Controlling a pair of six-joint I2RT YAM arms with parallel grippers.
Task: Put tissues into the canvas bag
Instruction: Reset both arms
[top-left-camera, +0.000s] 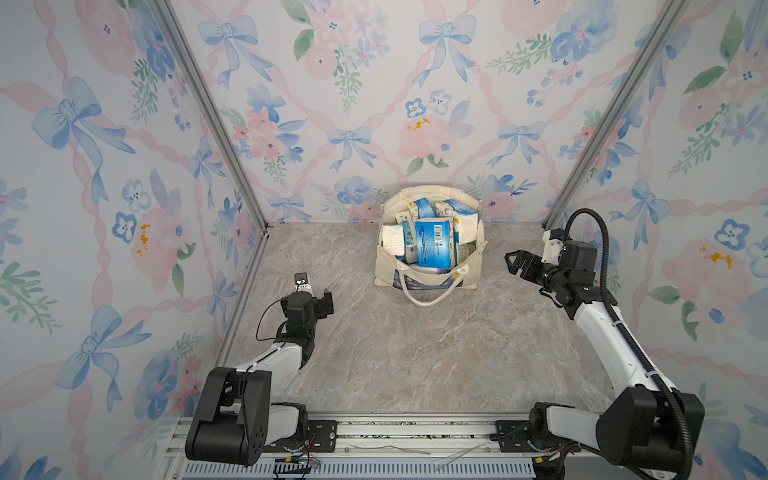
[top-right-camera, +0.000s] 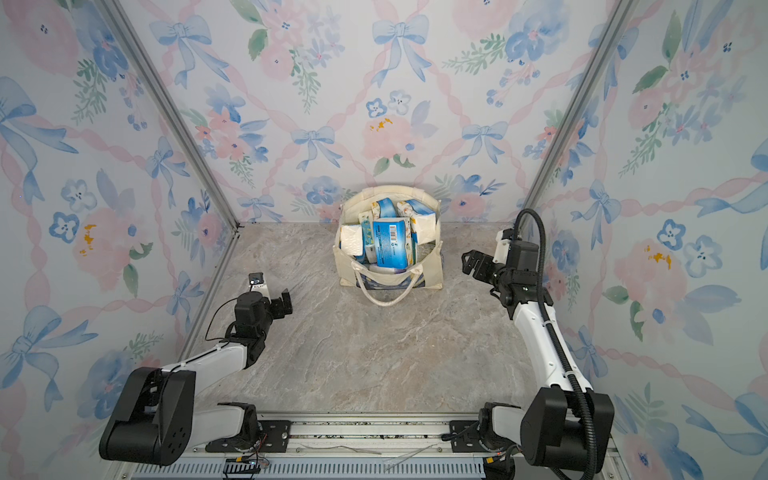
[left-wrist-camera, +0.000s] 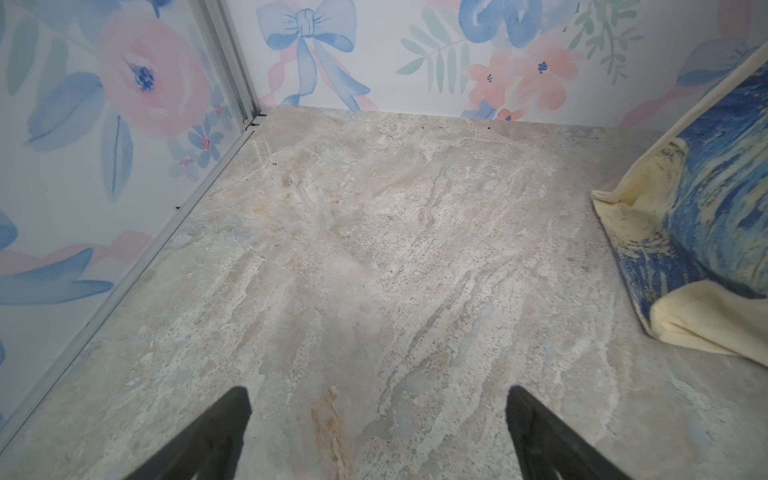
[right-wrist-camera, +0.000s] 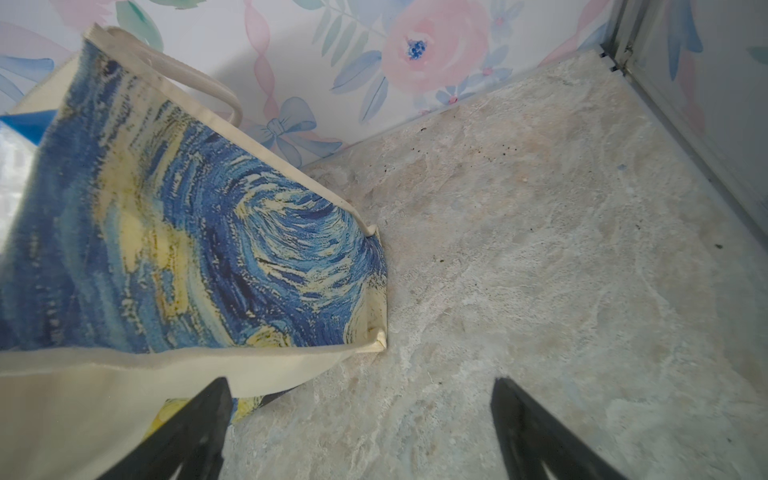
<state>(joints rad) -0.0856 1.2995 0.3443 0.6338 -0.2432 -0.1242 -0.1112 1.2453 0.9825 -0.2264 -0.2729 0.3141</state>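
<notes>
We see the canvas bag (top-left-camera: 384, 270) upright at the far edge of the table (top-left-camera: 415, 353), with the tissues (top-left-camera: 433, 243) heaped inside and none left on the table. Both tools are empty, jaws apart. The right gripper (top-left-camera: 515, 262) is just beside the bag's right wall. The left gripper (top-left-camera: 327, 300) stands farther off, to the bag's left. We judge the right arm nearer.

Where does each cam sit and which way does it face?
Top views: overhead, front edge, looking down at table, bag of tissues, back wall; left arm, right arm show.
Left wrist: faces a back corner across the table; left gripper, open, shows.
Right wrist: faces the bag's side, close; right gripper, open, shows.
Shared: all see the bag.
</notes>
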